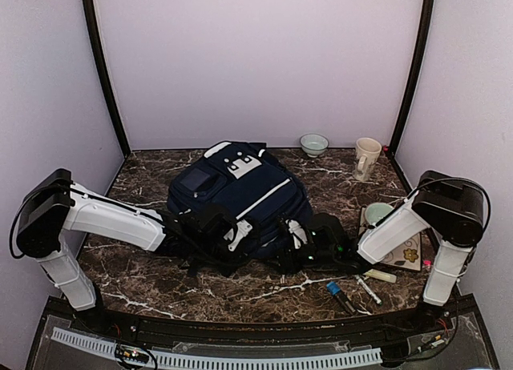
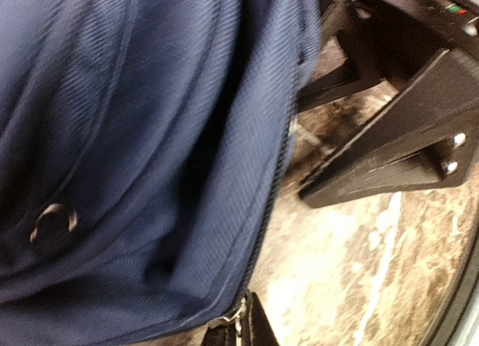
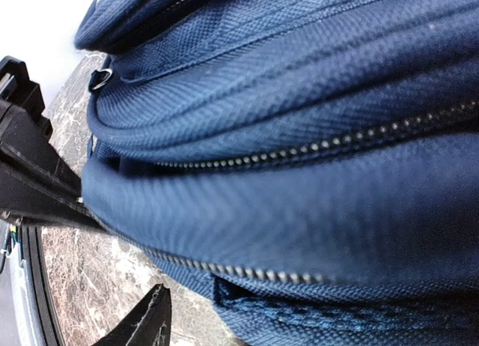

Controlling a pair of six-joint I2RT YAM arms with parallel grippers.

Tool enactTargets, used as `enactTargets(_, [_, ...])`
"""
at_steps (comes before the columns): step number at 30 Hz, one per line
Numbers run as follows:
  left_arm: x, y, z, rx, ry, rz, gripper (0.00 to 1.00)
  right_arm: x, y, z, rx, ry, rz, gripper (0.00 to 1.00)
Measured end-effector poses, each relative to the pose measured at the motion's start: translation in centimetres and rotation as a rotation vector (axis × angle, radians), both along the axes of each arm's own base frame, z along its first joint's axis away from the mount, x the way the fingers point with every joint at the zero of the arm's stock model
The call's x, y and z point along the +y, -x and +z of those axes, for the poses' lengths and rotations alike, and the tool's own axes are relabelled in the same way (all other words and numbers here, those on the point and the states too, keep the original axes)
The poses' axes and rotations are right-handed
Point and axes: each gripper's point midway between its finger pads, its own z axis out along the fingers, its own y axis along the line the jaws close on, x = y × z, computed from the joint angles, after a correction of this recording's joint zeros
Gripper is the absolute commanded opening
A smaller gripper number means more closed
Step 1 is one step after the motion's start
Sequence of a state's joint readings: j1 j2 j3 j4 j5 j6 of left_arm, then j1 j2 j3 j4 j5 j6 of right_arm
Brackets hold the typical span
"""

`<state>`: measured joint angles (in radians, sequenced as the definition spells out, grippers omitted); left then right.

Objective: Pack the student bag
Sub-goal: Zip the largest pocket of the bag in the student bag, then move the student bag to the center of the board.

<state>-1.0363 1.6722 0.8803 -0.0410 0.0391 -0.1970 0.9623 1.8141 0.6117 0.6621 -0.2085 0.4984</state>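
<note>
setting: dark marble table (image 1: 144, 282) inside a pale lilac booth, with both arms reaching in from the 6 o'clock edge.
left gripper (image 1: 230, 235): it's shoved right up against the near side of the student bag (image 1: 240, 186), at roughly 6 o'clock of it. Our wrist view there is almost all navy cloth with one fingertip at the bottom, but the jaws are almost shut, pinching a bit of the bag.
right gripper (image 1: 296, 242): also shoved in at about 5 o'clock of the bag, close to the left one. Only one finger (image 3: 150, 320) shows under the fabric, but it's about half open.
student bag: lying flat mid-table, top end toward 12 o'clock, front pocket facing up.
zip rows (image 3: 299, 151): both lines of teeth in the right wrist view look meshed shut. We see no open mouth anywhere.
loose stuff: green bowl (image 1: 313, 143) at 1 o'clock of the bag, mug (image 1: 366, 158) at 2, teal cup (image 1: 377, 213) at 3, beige booklet (image 1: 406, 252) at 4, and blue-capped pen (image 1: 337, 295) and white marker (image 1: 368, 289) near 5.
done: nothing we can confirm, since the inside is hidden.
left: our guess is nearly everything, meaning open a compartment, load the bits and zip up.
</note>
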Motion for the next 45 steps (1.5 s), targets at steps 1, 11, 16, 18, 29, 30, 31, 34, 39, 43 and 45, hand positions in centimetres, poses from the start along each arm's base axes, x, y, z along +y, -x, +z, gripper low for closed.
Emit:
enactTargets(1, [-0.3,0.1,0.0,0.006,0.01,-0.006,0.0,0.0,0.0,0.0,-0.001,0.0,-0.001,0.57])
enactTargets(11, [-2.5,0.8,0.6,0.04,0.092,-0.062,0.0,-1.9,-0.1,0.3,-0.02,0.033,-0.046,0.57])
enactTargets(16, [-3.0,1.3,0.8,0.051,0.11,-0.086,0.2,-3.1,0.2,0.9,-0.044,0.042,-0.059,0.57])
enactTargets(18, [-3.2,1.8,0.9,0.059,0.116,-0.113,0.32,-3.4,0.3,1.0,-0.051,0.047,-0.063,0.57])
enactTargets(29, [-1.3,1.9,6.3,-0.11,0.178,-0.089,0.57,-4.6,0.7,2.8,-0.089,0.015,-0.082,0.58])
enactTargets(30, [-0.7,1.2,7.0,-0.151,0.169,-0.052,0.57,-4.6,0.7,3.0,-0.092,0.009,-0.082,0.58])
enactTargets(31, [-0.1,0.6,7.6,-0.184,0.159,-0.02,0.57,-4.6,0.7,3.3,-0.096,0.002,-0.082,0.58])
enactTargets(34, [2.2,-0.9,8.6,-0.279,0.115,0.08,0.57,-4.5,0.7,4.0,-0.107,-0.018,-0.081,0.58])
enactTargets(39, [5.0,-1.9,7.9,-0.336,0.022,0.168,0.54,-4.2,0.5,3.6,-0.102,-0.017,-0.08,0.57])
enactTargets(43, [5.7,-2.3,6.8,-0.345,-0.033,0.19,0.52,-3.6,-0.4,2.2,-0.084,0.005,-0.086,0.57])
enactTargets(45, [5.7,-2.3,5.9,-0.338,-0.06,0.187,0.52,-3.3,-1.2,1.8,-0.071,0.002,-0.087,0.57])
